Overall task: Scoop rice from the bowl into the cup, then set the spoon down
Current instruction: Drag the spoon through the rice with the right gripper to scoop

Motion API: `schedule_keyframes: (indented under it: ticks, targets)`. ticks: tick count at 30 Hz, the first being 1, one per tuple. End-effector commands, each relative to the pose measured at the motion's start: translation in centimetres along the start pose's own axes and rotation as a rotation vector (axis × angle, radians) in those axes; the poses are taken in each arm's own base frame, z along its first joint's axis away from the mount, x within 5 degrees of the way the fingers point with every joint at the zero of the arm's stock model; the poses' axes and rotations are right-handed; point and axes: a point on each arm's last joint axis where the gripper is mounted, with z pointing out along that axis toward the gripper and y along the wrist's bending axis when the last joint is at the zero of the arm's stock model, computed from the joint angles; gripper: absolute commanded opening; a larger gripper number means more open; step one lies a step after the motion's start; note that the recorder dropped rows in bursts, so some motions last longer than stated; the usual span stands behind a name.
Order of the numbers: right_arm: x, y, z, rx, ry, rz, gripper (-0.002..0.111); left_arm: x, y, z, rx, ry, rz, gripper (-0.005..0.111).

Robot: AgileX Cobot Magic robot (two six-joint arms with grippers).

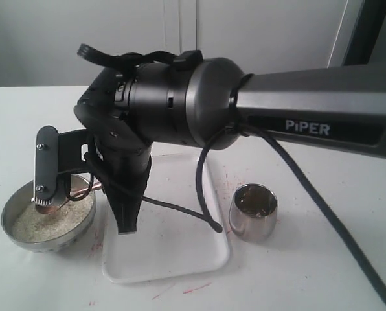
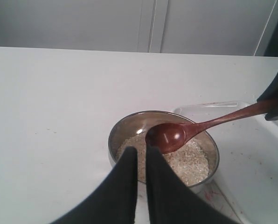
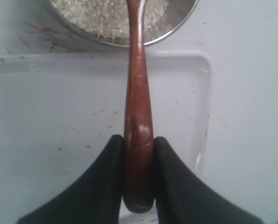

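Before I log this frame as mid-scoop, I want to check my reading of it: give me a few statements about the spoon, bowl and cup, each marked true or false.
1. The right end effector grips the spoon by its handle. True.
2. The spoon's oval end is above the cup. False: it is above the bowl.
3. The bowl holds rice. True.
4. The cup stands in the tray. False: it stands on the table, beside the tray.
5. The spoon is heaped with rice. False: its oval end looks empty.
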Motion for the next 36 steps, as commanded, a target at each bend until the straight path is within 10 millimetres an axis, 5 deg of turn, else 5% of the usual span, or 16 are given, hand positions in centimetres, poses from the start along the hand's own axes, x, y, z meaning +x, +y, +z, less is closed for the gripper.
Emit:
schedule_keyframes:
  ticks: [1, 10, 22, 36]
  targets:
    - [0.0, -0.6, -0.8, 0.078, 0.034, -0.047, 0.0, -0.2, 0.0, 0.0, 0.004, -0.011, -0.011, 0.014]
    - [-0.2, -0.7, -0.8, 0.123, 0.049, -0.083, 0.0, -0.2, 0.0, 0.0, 0.004, -0.011, -0.011, 0.014]
    - [-0.6, 0.4, 1.7, 0.071, 0.073, -0.084, 0.0, -0.2, 0.0, 0.0, 0.004, -0.011, -0.011, 0.014]
    - [-1.1, 1.3, 2.0, -0.012, 0.015, 0.057, 0.0, -0.2, 0.0, 0.0, 0.004, -0.011, -0.011, 0.014]
